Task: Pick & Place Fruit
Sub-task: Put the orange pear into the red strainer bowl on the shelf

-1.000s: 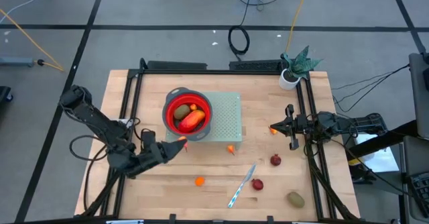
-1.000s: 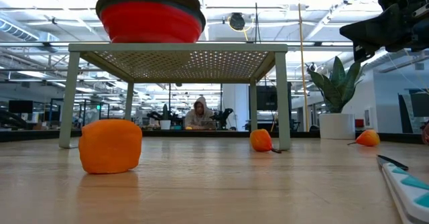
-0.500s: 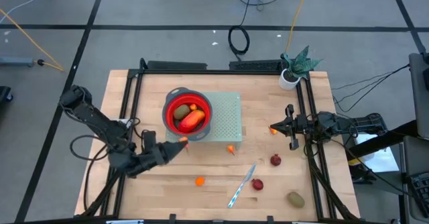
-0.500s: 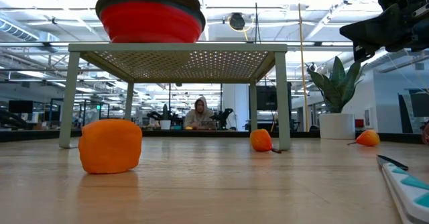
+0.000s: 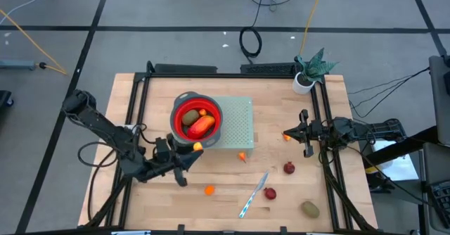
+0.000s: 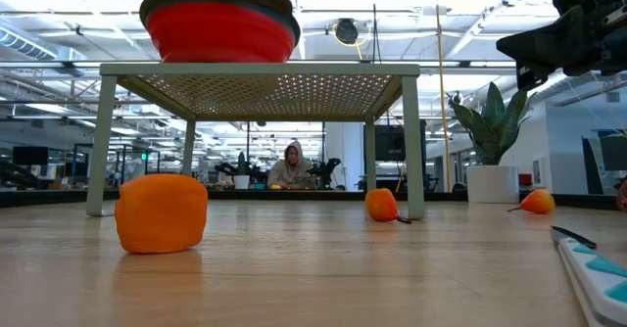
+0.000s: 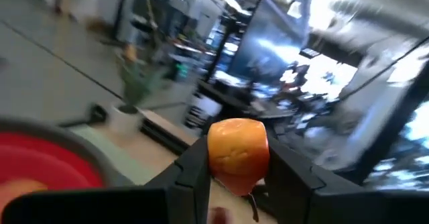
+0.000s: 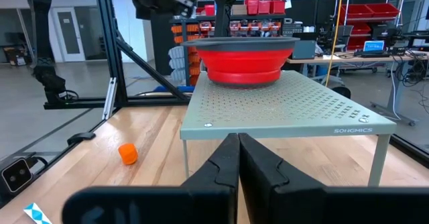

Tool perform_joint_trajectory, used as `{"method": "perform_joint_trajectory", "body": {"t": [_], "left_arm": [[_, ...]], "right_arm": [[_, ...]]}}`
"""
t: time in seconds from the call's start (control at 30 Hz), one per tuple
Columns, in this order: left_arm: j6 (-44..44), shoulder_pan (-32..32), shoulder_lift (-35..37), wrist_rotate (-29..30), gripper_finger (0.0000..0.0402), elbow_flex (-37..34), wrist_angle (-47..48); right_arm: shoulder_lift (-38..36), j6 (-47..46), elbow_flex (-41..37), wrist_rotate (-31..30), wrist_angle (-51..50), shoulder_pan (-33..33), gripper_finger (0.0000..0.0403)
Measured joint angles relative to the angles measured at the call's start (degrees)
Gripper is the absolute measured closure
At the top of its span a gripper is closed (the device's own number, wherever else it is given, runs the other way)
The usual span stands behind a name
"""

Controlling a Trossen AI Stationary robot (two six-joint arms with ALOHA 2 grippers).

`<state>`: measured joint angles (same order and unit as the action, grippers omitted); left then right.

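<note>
Left tool (image 7: 236, 174) grips round, glossy orange fruit (image 7: 238, 149).

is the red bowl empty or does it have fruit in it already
Not empty. The high view shows the red bowl on the perforated stand holding several fruits, red, orange and olive-brown.

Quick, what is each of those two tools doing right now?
Left tool: closed on a small orange fruit, near the red bowl.
Right tool: closed, holding nothing.

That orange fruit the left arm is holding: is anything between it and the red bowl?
Nothing visible. The left gripper holds the orange fruit just beside the red bowl, whose top is open.
</note>
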<state>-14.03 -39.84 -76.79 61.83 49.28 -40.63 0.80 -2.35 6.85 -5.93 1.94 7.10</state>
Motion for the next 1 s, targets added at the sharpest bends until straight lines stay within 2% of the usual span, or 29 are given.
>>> {"method": "perform_joint_trajectory", "body": {"t": [0.3, 0.5, 0.6, 0.7, 0.87, 1.0], "left_arm": [[22.48, 4.57, -0.02, 5.68, 0.0289, 2.32, 1.38], [31.6, 10.14, -0.02, 7.73, 0.0289, 8.31, 12.48], [31.18, 13.51, -0.02, 7.05, 0.0289, 12.44, 22.85], [26.96, 17.21, -0.02, 3.69, 0.0289, 17.25, 36.05], [16.23, 23.93, -0.02, -7.01, 0.0289, 25.65, 58.2], [9.4, 29.47, -0.02, -15.78, 0.0289, 29.98, 70.32]], "right_arm": [[0.0, 0.02, 0.0, 0.0, -0.01, -0.01, 0.0403], [0.0, 0.02, 0.0, 0.0, -0.01, 0.0, 0.0403], [0.0, 0.02, 0.0, 0.0, -0.01, 0.01, 0.0403], [0.0, 0.02, 0.0, 0.0, -0.01, 0.01, 0.0403], [0.0, 0.02, 0.0, 0.0, -0.01, 0.01, 0.0403], [0.0, 0.02, 0.0, 0.0, -0.01, 0.01, 0.0403]]}}
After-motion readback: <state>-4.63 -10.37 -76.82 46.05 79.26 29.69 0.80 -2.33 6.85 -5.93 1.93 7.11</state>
